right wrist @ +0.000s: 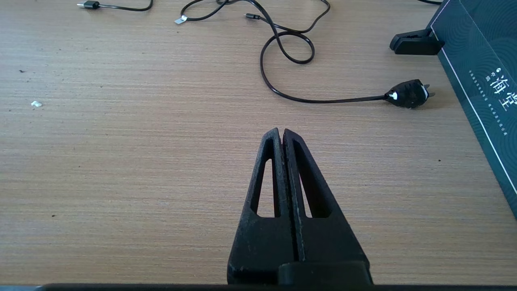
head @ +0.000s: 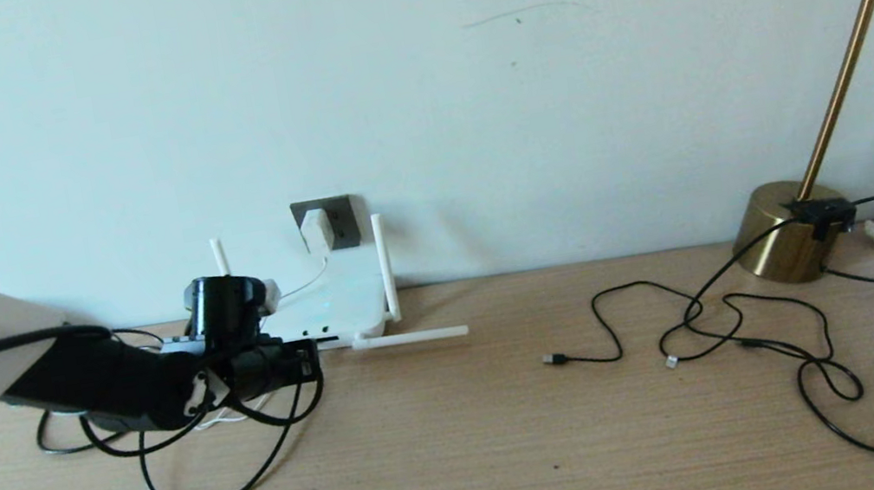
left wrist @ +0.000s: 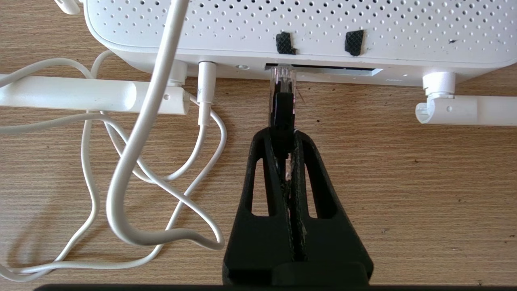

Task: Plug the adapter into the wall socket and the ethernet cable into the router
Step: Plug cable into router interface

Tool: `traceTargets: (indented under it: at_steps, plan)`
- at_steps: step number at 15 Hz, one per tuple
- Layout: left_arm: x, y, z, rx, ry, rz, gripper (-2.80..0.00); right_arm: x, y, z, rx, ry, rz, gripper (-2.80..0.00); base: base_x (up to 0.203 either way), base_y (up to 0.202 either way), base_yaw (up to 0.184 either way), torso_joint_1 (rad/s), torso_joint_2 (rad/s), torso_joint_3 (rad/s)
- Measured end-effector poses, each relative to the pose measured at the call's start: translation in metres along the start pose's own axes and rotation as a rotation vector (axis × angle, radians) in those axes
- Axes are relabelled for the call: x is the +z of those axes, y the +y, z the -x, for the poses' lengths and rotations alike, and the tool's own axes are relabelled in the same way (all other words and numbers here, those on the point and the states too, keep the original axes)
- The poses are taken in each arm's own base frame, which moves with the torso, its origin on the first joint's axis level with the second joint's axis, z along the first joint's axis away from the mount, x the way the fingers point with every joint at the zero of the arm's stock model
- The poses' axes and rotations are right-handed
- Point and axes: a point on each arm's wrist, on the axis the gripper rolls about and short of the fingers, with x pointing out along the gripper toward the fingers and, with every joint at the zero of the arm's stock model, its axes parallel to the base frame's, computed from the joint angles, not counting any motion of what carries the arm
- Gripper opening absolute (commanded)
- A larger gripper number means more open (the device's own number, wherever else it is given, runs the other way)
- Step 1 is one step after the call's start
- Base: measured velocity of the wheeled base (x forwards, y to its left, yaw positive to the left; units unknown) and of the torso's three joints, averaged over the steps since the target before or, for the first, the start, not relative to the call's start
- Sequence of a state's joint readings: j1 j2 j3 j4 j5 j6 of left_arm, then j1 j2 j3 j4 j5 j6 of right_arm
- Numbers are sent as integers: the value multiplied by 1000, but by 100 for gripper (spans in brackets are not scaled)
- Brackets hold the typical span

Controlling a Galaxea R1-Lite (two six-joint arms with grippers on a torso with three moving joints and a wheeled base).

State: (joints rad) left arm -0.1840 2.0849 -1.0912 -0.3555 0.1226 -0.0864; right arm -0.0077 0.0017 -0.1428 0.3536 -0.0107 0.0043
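The white adapter (head: 318, 229) sits in the dark grey wall socket (head: 335, 208), and its thin white cord (left wrist: 133, 145) loops over the table. Below the socket lies the white router (head: 328, 306) (left wrist: 299, 28) with stick antennas. My left gripper (left wrist: 282, 133) (head: 306, 362) is shut on the ethernet cable (head: 203, 484) just behind its connector (left wrist: 283, 97), whose clear tip is at the mouth of a dark port (left wrist: 323, 70) on the router's front edge. My right gripper (right wrist: 281, 131) is shut and empty above bare table; it is out of the head view.
A brass lamp (head: 790, 228) stands at the back right. Thin black cords with small plugs (head: 678, 329) sprawl right of centre, ending in a black mains plug (right wrist: 408, 93). A dark box (right wrist: 480, 76) stands on the right edge. One router antenna (head: 412, 337) lies flat on the table.
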Motion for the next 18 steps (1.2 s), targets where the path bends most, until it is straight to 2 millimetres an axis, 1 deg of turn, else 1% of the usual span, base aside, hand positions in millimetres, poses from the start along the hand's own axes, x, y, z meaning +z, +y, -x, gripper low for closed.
traceTargets:
  at_steps: [18]
  plan:
    - [0,1,-3,2,-2,1,-280,0,0,0,0,0,0,-280,0,0,0,0,0,0]
